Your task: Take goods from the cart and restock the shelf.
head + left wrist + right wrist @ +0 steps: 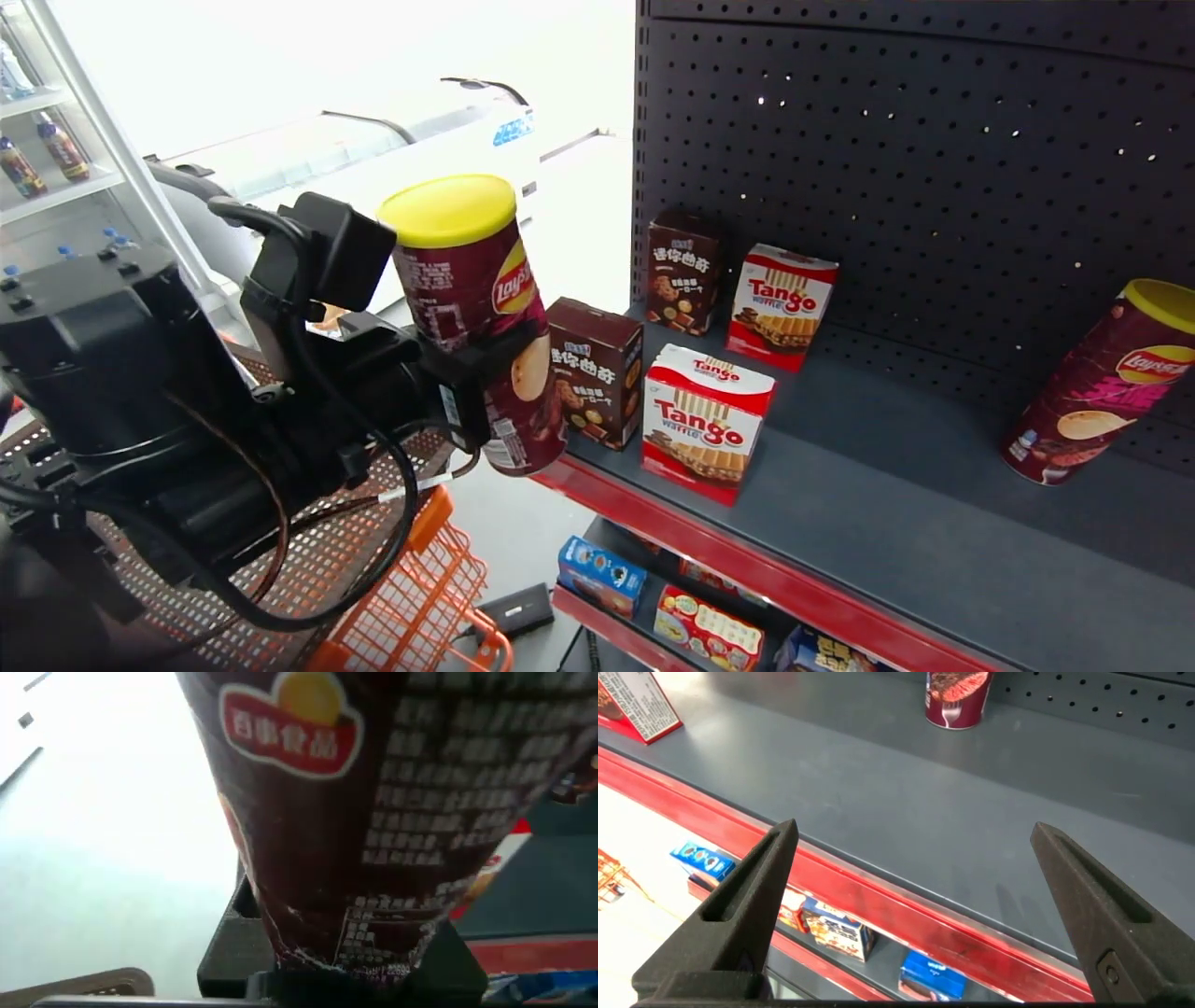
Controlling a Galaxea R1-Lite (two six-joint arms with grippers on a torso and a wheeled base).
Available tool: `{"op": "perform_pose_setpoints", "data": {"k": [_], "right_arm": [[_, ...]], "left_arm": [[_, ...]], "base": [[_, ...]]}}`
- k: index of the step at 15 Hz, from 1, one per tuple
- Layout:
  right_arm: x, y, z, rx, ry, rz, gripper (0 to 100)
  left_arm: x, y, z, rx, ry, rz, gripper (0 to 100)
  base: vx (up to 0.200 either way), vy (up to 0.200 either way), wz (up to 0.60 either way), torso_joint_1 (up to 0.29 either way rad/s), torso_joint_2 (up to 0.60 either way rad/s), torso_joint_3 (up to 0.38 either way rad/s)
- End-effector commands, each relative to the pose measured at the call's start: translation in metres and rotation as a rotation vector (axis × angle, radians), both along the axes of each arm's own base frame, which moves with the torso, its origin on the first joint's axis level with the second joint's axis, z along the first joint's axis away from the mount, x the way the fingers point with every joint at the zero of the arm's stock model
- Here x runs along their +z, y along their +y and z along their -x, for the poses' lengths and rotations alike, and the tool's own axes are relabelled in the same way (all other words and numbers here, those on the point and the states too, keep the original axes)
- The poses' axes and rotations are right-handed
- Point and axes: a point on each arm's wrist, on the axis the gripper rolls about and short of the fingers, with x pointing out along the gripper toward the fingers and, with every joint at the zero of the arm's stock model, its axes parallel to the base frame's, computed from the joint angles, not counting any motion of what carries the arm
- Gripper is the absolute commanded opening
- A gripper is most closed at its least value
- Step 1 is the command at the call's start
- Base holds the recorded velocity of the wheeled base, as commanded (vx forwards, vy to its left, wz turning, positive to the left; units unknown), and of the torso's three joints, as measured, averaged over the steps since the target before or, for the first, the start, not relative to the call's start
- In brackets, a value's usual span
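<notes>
Left gripper [474,373] pinching chip can [462,271] | right gripper [915,905] spread | risk — you clip cookie box [595,373] at shelf [896,504] front edge.

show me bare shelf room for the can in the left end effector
Widest bare patch of shelf: between the front wafer box and the chip can at the right, red edge to pegboard. Crowded at the left, around the four boxes.
</notes>
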Motion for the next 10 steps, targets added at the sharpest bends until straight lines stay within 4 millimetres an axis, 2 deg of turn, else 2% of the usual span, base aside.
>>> {"op": "perform_pose_setpoints", "data": {"k": [1, 3, 5, 7, 10], "right_arm": [[0.0, 0.0, 0.0, 0.001, -0.001, 0.0, 100], [0.0, 0.0, 0.0, 0.001, -0.001, 0.0, 100], [0.0, 0.0, 0.0, 0.0, -0.001, 0.0, 100], [0.0, 0.0, 0.0, 0.0, -0.001, 0.0, 100], [0.0, 0.0, 0.0, 0.001, -0.001, 0.0, 100]], "left_arm": [[0.003, -0.004, 0.01, -0.036, -0.019, 0.016, 0], [0.011, -0.002, 0.014, -0.056, -0.055, 0.039, 0], [0.02, -0.003, 0.034, -0.123, -0.055, 0.044, 0], [0.023, 0.006, 0.047, -0.136, 0.005, 0.001, 0], [0.019, 0.013, 0.059, -0.262, 0.063, -0.025, 0]], "base": [[0.0, 0.0, 0.0, 0.0, 0.0, 0.0], [0.0, 0.0, 0.0, 0.0, 0.0, 0.0], [0.0, 0.0, 0.0, 0.0, 0.0, 0.0], [0.0, 0.0, 0.0, 0.0, 0.0, 0.0], [0.0, 0.0, 0.0, 0.0, 0.0, 0.0]]}}
